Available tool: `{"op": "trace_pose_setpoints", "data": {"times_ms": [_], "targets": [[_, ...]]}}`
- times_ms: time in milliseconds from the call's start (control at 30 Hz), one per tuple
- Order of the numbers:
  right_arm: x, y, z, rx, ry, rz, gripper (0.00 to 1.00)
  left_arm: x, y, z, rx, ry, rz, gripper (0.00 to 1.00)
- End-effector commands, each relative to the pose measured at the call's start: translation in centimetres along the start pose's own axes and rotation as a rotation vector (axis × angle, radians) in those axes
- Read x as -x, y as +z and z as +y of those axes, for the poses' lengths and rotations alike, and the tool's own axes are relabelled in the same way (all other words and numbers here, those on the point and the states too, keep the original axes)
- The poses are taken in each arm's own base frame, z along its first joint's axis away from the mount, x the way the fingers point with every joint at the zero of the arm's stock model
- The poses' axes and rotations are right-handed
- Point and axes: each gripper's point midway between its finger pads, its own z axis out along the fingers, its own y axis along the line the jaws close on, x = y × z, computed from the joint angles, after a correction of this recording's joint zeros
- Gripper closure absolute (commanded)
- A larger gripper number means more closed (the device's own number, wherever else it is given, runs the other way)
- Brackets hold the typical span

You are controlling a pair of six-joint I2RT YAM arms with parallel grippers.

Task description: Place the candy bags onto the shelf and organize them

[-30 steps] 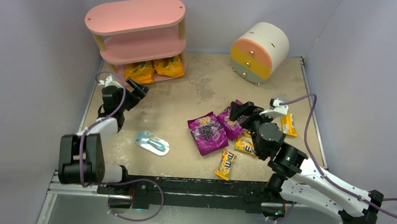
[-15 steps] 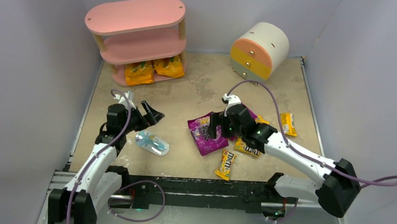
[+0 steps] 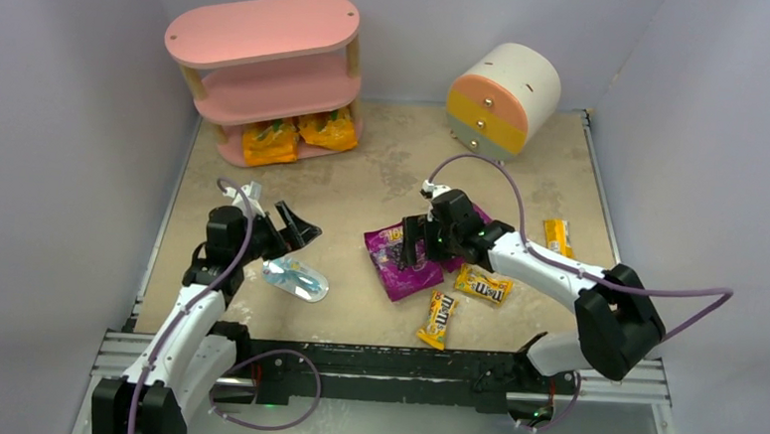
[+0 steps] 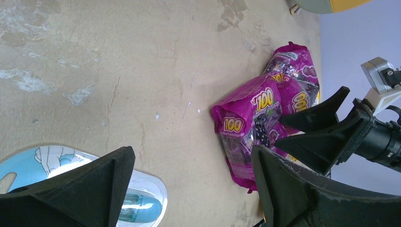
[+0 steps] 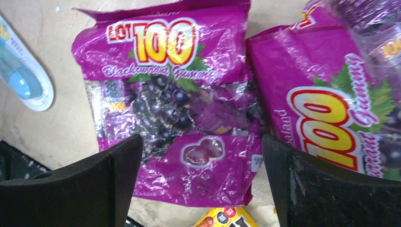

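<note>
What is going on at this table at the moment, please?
Two robot arms are stocking the pink shelf with candy. Two orange bags lie on its bottom tier. The open right gripper hovers over a purple bag; the open, empty left gripper hangs near a blue-white packet. Four M&M's packs lie on the table.

Right wrist view: second purple bag (image 5: 331,109) cut by right edge, blue packet (image 5: 21,75) by left, M&M's pack (image 5: 227,218) by bottom; top view: orange bags (image 3: 271,141) half under shelf (image 3: 268,92)
</note>
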Motion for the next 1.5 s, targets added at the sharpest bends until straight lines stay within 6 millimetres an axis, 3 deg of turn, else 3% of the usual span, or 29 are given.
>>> {"op": "trace_pose_setpoints", "data": {"times_ms": [0, 333, 533, 633, 733, 900, 1067, 1233, 1467], "targets": [[1.9, 0.0, -1.9, -0.105, -0.009, -0.081, 0.03, 0.1, 0.2, -0.3, -0.023, 0.034, -0.009, 0.01], [2.3, 2.5, -1.2, -0.044, -0.053, -0.085, 0.02, -0.5, 0.9, -0.5, -0.065, 0.036, 0.013, 0.01], [2.8, 4.9, 0.9, 0.085, -0.112, -0.067, 0.03, -0.3, 1.2, -1.2, -0.102, 0.056, 0.021, 0.0], [1.6, 5.7, 1.5, 0.139, -0.126, -0.014, 0.11, -0.8, 1.4, -1.0, -0.107, 0.054, 0.029, 0.0], [0.6, 5.5, 2.2, 0.198, -0.12, -0.004, 0.25, -1.2, 1.4, -1.1, -0.119, 0.045, 0.046, 0.0], [1.1, 2.8, 2.6, 0.211, -0.083, -0.083, 0.64, -1.1, 1.7, -1.4, -0.136, 0.043, 0.042, 0.0], [2.9, -0.1, 4.2, 0.274, -0.037, -0.187, 0.98, -2.0, 2.2, -3.2, -0.235, 0.058, 0.08, 0.0], [5.8, -4.3, 6.4, 0.365, -0.015, -0.329, 1.0, -3.5, 1.8, -7.0, -0.412, 0.108, 0.119, 0.0], [11.3, -12.4, 8.3, 0.444, 0.09, -0.617, 1.0, -4.2, 1.1, -12.5, -0.61, 0.142, 0.091, 0.0]]}}
